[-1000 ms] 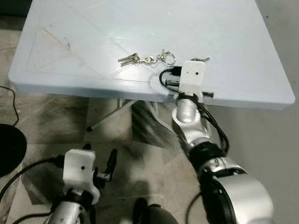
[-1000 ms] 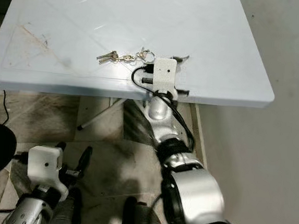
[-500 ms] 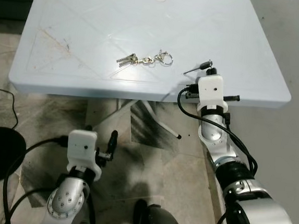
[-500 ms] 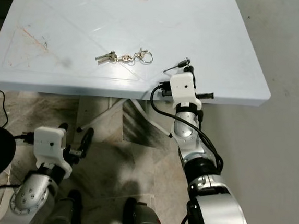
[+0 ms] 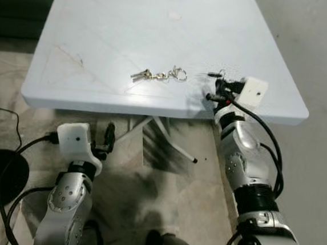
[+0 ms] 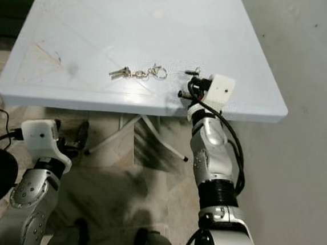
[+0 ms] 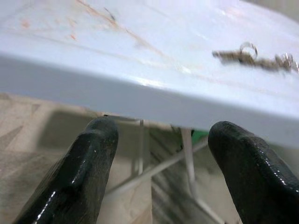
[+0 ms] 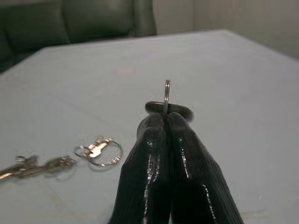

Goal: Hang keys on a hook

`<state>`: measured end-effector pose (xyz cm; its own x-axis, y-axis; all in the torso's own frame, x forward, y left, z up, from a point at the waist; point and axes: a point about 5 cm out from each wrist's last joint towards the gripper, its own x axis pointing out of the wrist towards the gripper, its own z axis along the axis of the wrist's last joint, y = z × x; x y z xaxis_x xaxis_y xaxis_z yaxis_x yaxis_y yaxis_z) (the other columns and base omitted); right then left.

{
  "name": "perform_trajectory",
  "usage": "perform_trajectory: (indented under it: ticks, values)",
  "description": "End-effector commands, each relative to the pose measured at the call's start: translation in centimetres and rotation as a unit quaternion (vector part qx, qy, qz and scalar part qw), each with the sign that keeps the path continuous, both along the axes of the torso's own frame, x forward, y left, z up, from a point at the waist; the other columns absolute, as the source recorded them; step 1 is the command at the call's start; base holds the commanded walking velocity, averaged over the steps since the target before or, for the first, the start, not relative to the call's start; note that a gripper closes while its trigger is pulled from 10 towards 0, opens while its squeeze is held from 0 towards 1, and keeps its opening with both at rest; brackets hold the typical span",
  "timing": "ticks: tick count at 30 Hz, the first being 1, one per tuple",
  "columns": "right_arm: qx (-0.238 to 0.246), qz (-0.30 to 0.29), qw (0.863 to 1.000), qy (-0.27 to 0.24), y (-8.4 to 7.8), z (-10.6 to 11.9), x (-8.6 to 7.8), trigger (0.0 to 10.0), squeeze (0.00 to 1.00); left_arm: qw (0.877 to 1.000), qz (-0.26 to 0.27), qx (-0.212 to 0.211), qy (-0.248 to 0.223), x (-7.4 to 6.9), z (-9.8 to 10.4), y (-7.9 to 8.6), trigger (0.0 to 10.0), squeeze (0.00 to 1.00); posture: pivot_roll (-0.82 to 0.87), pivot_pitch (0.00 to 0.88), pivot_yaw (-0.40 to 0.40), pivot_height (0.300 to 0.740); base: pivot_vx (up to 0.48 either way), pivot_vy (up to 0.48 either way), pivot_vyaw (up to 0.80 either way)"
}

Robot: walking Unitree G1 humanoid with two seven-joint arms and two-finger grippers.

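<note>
One pale blue table [image 5: 102, 31] carries everything here, so places are given from it. Below its near edge, over the tiled floor [image 5: 163, 185], the left claw [image 7: 161, 158] hangs idle with its fingers spread wide. At the table's near right corner the right claw [image 8: 167, 122] reaches in just above the top, its two fingers pressed together on a thin metal ring [image 8: 167, 95] that stands upright between the tips. Near the middle of the table's front half lie the keys [image 5: 159, 74], a short chain with a split ring at the end nearer the right claw, close to it but apart. The pinch on that ring looks slight, so I judge it could slip out or twist with any quick swing, and the keys on the table would stay unhung
</note>
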<state>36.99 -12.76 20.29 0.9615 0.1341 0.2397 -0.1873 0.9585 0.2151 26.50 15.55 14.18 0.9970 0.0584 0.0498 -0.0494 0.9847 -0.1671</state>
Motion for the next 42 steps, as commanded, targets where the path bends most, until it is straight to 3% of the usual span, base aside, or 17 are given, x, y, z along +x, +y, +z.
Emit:
perform_trajectory:
  ticks: [1,3,6,8,18,32,42]
  values:
    - [-0.008,0.005,1.0,0.005,-0.3,-0.1,-0.3,10.0,0.0,1.0,0.005,-0.008,0.013,-0.1,-0.6,0.0,10.0,0.0,0.02,0.134,-0.139,0.74,0.0,0.0,0.0]
    - [-0.007,0.006,1.0,0.007,-0.3,0.0,-0.3,10.0,0.0,1.0,0.005,-0.008,0.013,-0.1,-0.6,0.1,10.0,0.0,0.02,0.134,-0.139,0.74,0.0,0.0,0.0]
    - [-0.015,0.083,0.994,-0.066,-0.1,-0.9,-2.7,10.0,0.0,1.0,0.003,-0.01,-0.003,-0.1,-0.4,0.8,10.0,0.0,0.02,0.108,-0.141,0.74,0.0,0.0,0.0]
    - [-0.042,0.074,0.995,-0.053,-0.2,-1.7,-3.0,10.0,0.0,1.0,-0.001,-0.001,0.001,-0.3,-0.6,0.9,10.0,0.0,0.02,0.104,-0.14,0.74,0.0,0.0,0.0]
    - [-0.062,0.079,0.995,-0.007,-0.6,-5.3,-5.2,10.0,0.0,1.0,0.017,0.006,0.014,-1.3,-2.0,1.6,10.0,0.0,0.01,0.08,-0.136,0.74,0.0,0.0,0.0]
    - [-0.129,0.041,0.991,0.006,-1.6,-7.5,-5.4,10.0,0.0,0.999,0.042,0.016,0.022,-2.5,-4.0,2.3,10.0,0.0,0.02,0.057,-0.133,0.74,0.0,0.0,0.0]
    - [-0.146,0.032,0.989,0.012,-2.4,-8.7,-5.7,10.0,0.0,0.998,0.054,0.021,0.025,-2.8,-4.8,3.0,10.0,0.0,0.02,0.051,-0.128,0.74,0.0,0.0,0.0]
